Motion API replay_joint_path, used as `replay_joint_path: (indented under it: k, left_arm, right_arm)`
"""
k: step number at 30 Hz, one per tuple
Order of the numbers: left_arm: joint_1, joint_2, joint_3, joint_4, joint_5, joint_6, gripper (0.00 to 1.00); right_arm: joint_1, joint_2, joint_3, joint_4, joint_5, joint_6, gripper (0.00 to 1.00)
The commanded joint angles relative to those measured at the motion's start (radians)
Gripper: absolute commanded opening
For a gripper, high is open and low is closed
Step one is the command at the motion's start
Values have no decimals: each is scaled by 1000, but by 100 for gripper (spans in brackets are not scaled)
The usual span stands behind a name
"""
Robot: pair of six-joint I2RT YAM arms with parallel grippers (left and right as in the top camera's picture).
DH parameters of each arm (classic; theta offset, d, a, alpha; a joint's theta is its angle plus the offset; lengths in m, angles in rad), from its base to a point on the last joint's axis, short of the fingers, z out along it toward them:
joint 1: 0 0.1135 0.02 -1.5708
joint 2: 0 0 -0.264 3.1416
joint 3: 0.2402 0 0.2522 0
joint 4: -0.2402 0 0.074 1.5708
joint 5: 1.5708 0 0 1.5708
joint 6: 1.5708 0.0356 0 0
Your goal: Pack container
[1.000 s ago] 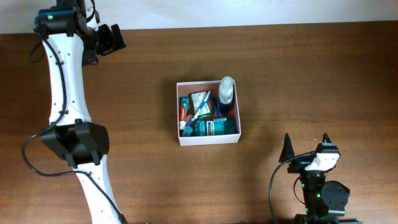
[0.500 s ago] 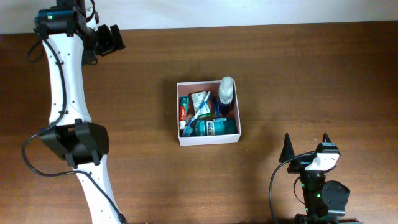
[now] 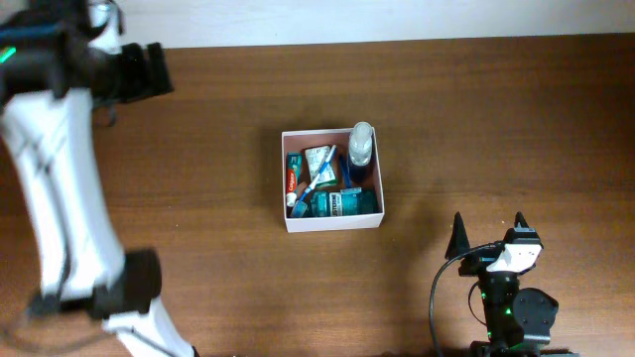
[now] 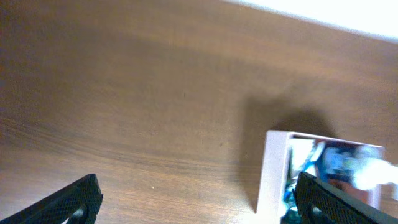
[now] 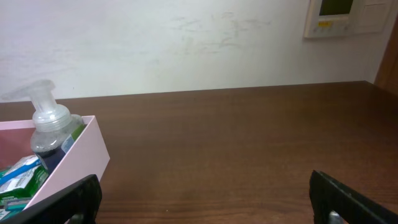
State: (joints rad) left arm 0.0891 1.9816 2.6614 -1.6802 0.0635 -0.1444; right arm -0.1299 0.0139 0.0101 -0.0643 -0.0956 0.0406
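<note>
The container (image 3: 332,224), a shallow square white-walled box with a reddish-pink inside, sits at the table's middle. It holds a clear pump bottle (image 3: 361,149), a toothpaste tube (image 3: 292,181), a toothbrush and green-and-teal packets (image 3: 342,202). My left gripper (image 3: 145,71) is far off at the back left, open and empty. In the left wrist view (image 4: 199,208) the container's white wall (image 4: 273,171) shows at the lower right. My right gripper (image 3: 488,234) is open and empty at the front right. In the right wrist view (image 5: 208,205) the container (image 5: 71,165) and pump bottle (image 5: 48,124) stand at the left.
The white left arm (image 3: 50,188) runs down the table's left side, blurred. A pale wall (image 3: 397,20) borders the table's far edge. Bare brown wood (image 3: 496,129) lies around the container.
The left arm has swung, its links now blurred and shifted left, and its gripper sits slightly further left. The right arm and the container have not moved.
</note>
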Motion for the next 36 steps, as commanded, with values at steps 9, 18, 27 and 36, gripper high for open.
replay_joint_path:
  k: [9, 18, 27, 36]
  left_arm:
    - [-1, -518, 10, -7, -132, 63, 99]
    - [-1, -839, -100, -7, -132, 97, 99]
    - [20, -1202, -559, 81, -132, 97, 99]
    - [82, -1563, -1199, 507, -80, 96, 99]
  right_arm:
    - [5, -11, -5, -7, 1, -11, 98]
    - [5, -11, -5, -7, 1, -11, 98]
    - [5, -11, -5, -7, 1, -11, 98]
    - [5, -11, -5, -7, 1, -11, 98]
